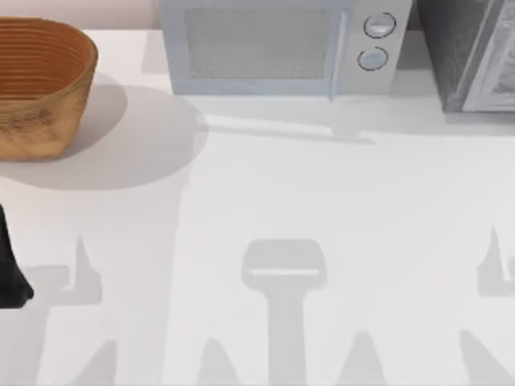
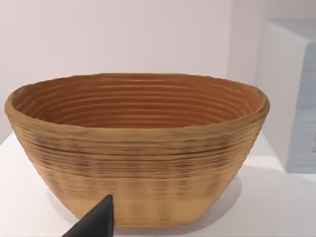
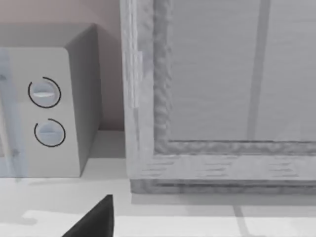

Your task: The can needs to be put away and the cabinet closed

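1. Plainly cannot tell where the can lies; could sit down inside the basket point(image 2: 138, 148), though that is only a guess.
2. Cannot tell either whether the cabinet point(image 3: 222, 98) stands open; looks flat-fronted at the table's point(image 1: 322, 209) far right corner, just beside the microwave point(image 1: 265, 44).
3. Judged as the opening step: locating and reaching for the can, with nothing yet stowed.
4. Left gripper point(image 2: 96, 222): low near the table's left edge, facing the basket, apart from it; cannot tell how the jaws stand.
5. Right gripper point(image 3: 94, 219): facing the cabinet front, short of touching; jaw state likewise cannot tell.
6. Next, probably: find the can, grasp it, carry it right to the cabinet.
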